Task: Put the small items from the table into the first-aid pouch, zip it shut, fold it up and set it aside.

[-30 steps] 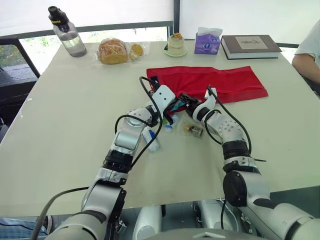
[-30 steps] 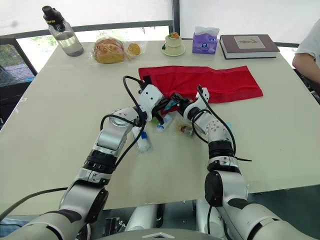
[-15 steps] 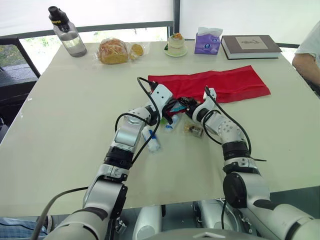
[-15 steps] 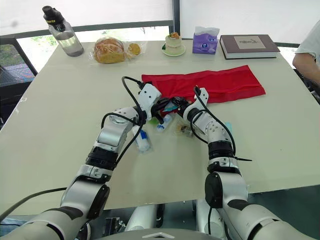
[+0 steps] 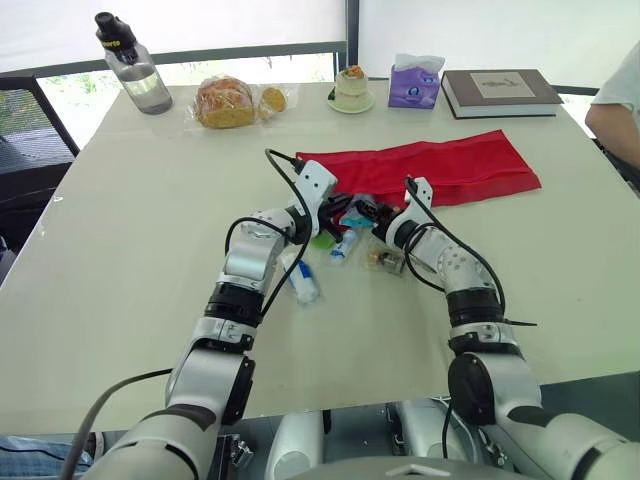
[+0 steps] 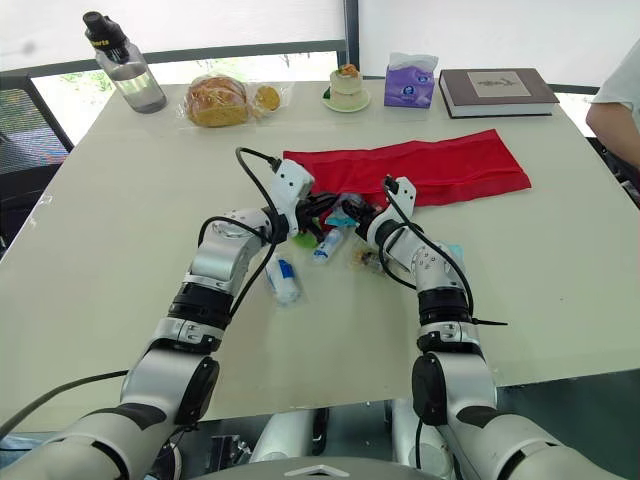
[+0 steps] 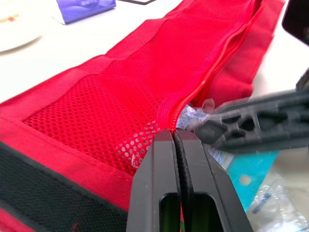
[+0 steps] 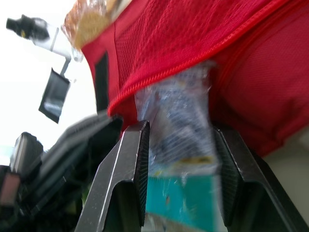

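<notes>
On the table (image 5: 130,250), left jaws pinch the pouch (image 5: 450,170); right jaws clamp a packet (image 8: 179,126) half hidden inside.

At the back stand a bottle (image 5: 133,66), bread (image 5: 225,102), dessert (image 5: 352,88), tissues (image 5: 415,85) and book (image 5: 500,91).

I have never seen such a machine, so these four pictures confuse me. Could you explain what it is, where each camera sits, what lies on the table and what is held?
This is a humanoid robot with two arms, each ending in a two-fingered black gripper. The two wide pictures come from its head, the two close ones from its wrists. On the table lie a red pouch, a small tube, a water bottle, bread, tissues and a book. The left gripper pinches the pouch's edge beside the zipper. The right gripper holds a plastic packet at the pouch's opening.
</notes>
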Tool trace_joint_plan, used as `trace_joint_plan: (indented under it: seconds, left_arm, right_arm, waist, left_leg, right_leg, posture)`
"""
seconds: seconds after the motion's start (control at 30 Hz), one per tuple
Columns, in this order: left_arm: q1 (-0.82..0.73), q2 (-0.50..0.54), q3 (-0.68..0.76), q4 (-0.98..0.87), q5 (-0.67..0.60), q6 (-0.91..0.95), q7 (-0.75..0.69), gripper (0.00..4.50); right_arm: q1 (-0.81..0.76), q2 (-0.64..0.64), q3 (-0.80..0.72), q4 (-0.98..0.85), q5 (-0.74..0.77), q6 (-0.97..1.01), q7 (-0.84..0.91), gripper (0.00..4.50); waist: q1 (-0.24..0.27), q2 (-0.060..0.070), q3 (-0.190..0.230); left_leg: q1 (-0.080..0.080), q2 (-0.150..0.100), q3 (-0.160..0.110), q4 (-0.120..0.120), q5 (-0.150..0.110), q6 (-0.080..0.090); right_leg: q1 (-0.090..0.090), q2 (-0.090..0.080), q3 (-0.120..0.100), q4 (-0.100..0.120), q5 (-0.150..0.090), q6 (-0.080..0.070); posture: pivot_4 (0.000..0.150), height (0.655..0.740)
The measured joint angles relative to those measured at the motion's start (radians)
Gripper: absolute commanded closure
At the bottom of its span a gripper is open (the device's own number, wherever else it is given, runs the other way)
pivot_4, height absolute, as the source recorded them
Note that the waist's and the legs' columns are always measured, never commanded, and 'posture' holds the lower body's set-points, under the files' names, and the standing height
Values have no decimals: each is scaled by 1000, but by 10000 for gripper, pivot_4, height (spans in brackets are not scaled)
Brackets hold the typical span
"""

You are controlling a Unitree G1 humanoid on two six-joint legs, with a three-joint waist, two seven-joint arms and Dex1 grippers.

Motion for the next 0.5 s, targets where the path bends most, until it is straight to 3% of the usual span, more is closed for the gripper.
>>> trace_joint_plan:
  seconds: [0.2, 0.5]
  left_arm:
    - [-46, 10, 39, 82, -56, 39, -53, 45000]
    - [-74, 21, 41, 126, -78, 54, -119, 45000]
  right_arm:
    - [22, -62, 68, -92, -50, 60, 28, 26949]
    - [22, -49, 56, -114, -74, 68, 30, 26949]
  waist:
    - [-1, 0, 0]
    - [0, 0, 0]
  left_leg:
    - [0, 0, 0, 0, 0, 0]
    - [0, 0, 0, 0, 0, 0]
  right_leg:
    - [0, 0, 0, 0, 0, 0]
    - [0, 0, 0, 0, 0, 0]
  posture:
    - [1500, 7400]
    - [1500, 7400]
